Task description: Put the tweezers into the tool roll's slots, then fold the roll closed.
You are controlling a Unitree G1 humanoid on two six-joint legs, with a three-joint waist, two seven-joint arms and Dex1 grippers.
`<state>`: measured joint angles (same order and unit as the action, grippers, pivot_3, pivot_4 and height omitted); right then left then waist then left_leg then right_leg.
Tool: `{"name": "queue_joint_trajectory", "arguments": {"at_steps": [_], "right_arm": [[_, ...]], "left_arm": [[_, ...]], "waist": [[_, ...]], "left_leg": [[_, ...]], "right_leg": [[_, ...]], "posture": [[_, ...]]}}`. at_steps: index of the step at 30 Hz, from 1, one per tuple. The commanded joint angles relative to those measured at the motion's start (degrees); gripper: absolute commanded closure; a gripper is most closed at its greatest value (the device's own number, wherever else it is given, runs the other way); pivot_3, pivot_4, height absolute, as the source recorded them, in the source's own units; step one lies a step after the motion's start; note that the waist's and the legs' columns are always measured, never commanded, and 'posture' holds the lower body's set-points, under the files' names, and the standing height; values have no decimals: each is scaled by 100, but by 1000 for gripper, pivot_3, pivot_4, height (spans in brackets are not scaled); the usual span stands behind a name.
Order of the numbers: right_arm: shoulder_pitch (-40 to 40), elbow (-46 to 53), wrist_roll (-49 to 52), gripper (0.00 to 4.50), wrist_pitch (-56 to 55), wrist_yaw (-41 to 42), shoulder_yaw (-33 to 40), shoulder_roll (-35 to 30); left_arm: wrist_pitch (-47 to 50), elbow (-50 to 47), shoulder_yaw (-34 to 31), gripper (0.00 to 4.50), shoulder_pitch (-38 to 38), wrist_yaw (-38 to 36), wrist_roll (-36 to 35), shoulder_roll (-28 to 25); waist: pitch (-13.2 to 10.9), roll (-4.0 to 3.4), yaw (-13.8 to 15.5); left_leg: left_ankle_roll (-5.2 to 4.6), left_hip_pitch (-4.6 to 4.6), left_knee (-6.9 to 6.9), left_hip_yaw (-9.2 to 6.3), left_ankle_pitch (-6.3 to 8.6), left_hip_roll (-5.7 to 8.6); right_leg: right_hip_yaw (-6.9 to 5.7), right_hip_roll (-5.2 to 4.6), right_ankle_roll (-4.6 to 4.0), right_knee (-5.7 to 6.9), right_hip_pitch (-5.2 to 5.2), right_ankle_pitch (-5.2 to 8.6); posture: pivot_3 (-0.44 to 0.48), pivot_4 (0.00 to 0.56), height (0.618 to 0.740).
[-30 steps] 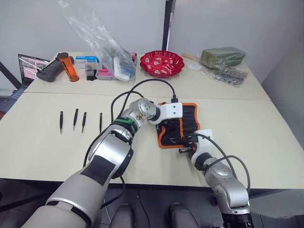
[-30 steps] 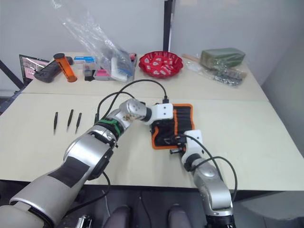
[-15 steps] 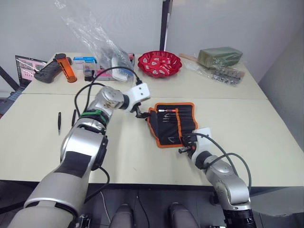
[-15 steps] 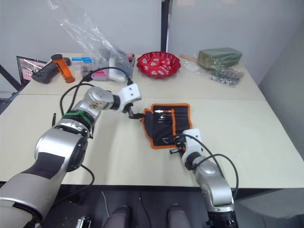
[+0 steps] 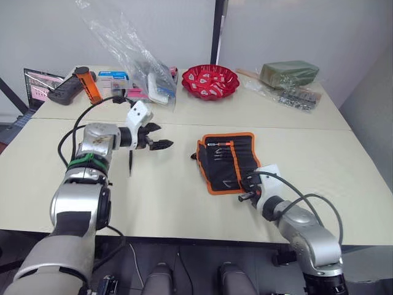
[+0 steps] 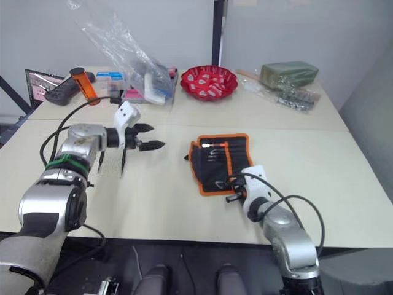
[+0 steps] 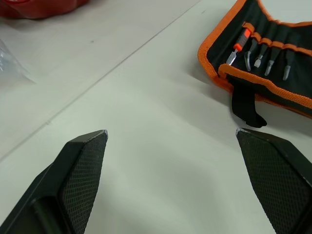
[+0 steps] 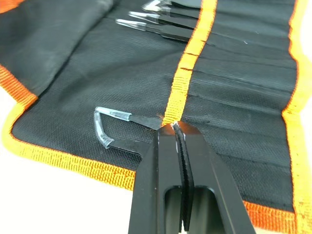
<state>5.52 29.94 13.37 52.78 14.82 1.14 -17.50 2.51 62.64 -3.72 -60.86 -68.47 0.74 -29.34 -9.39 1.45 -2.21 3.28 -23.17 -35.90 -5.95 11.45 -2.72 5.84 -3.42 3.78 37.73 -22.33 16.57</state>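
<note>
My right claw (image 8: 174, 127) was nearest to me, its fingers pressed together with no gap between them, the tips closed on the orange strip that ran across the inner face of the tool roll (image 5: 229, 161). It gripped the roll by that strip. Just beside the tips a pair of tweezers with a clear hooked cap (image 8: 111, 127) lay on the black fabric. The roll lay open and flat on the bench (image 5: 172, 190), in front of me and a little to my right, its orange edge all around it. A row of narrow slots (image 7: 265, 46) crossed it, with several slim tools standing in them, one with an orange handle (image 7: 238, 45). A black strap (image 7: 245, 106) hung off the roll's edge onto the bench.

My left claw (image 5: 161, 141) hovered above the bench well apart from the roll, to its left, fingers spread wide and empty. Several loose pairs of black tweezers (image 5: 130, 162) lay on the bench below my left arm. Farther back stood a red bowl (image 5: 210, 80), a clear plastic bag (image 5: 136, 58) and an orange bottle (image 5: 90, 85).
</note>
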Motion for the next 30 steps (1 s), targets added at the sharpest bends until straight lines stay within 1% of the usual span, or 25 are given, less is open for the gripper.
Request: {"name": "queue_joint_trajectory", "arguments": {"at_steps": [1,5,8,13,15,20,23,26,28,30], "right_arm": [[62,407,190,4500,420,41,289,-184],[173,413,334,4500,551,93,393,-234],[148,225,342,4500,409,142,367,-201],[22,110,386,4500,163,266,472,-249],[-60,52,454,4500,25,372,532,-264],[-155,-247,472,4500,-266,583,516,-334],[-61,-474,467,4500,-382,678,505,-373],[45,-664,463,4500,-472,787,436,-428],[91,-745,471,4500,-510,839,393,-456],[149,-843,480,4500,-550,901,328,-483]], "left_arm": [[439,-1422,-251,11,597,-413,-613,-282],[1053,-2860,-573,11,1631,-215,-1122,-556],[1270,-3705,-809,11,2317,105,-1363,-679],[1527,-4587,-1300,11,3296,681,-1626,-958],[1660,-4867,-1597,11,3665,905,-1778,-1089],[1929,-5344,-2066,11,4272,1371,-2062,-1265],[1927,-5438,-2463,11,4843,1632,-2111,-1328],[1857,-5350,-3027,11,5456,2063,-2164,-1269],[1865,-5397,-3279,11,5751,2267,-2265,-1203],[1751,-5468,-3477,11,6159,2490,-2215,-1105]], "waist": [[-2,-3,-22],[-2,-4,-57],[-2,-4,-47],[-3,-4,-41],[-3,-5,-40],[-3,-6,-24],[-3,-6,-38],[-3,-5,-89],[-3,-3,-83],[-3,-2,-71]], "left_leg": [[0,1,0,-1,0,0],[0,6,2,-5,0,-4],[0,10,2,-5,0,-5],[0,10,0,-5,0,-5],[0,10,1,-5,0,-6],[0,11,1,-5,0,-7],[0,15,2,-3,0,-8],[0,29,13,3,1,-16],[0,32,15,2,1,-19],[0,32,13,2,1,-19]], "right_leg": [[-1,0,0,1,-1,0],[-6,0,-4,6,-2,1],[-7,0,-6,12,-1,2],[-7,0,-6,9,0,2],[-7,0,-7,7,0,2],[-9,0,-8,-2,3,4],[-9,0,-9,-8,6,4],[-11,0,-30,-6,6,21],[-17,1,-37,2,6,31],[-18,1,-38,3,7,32]], "posture": [[0,150,735],[0,150,735],[0,150,735],[0,150,735],[0,150,735],[0,150,735],[0,150,735],[0,150,735],[0,150,735],[0,150,735]]}}
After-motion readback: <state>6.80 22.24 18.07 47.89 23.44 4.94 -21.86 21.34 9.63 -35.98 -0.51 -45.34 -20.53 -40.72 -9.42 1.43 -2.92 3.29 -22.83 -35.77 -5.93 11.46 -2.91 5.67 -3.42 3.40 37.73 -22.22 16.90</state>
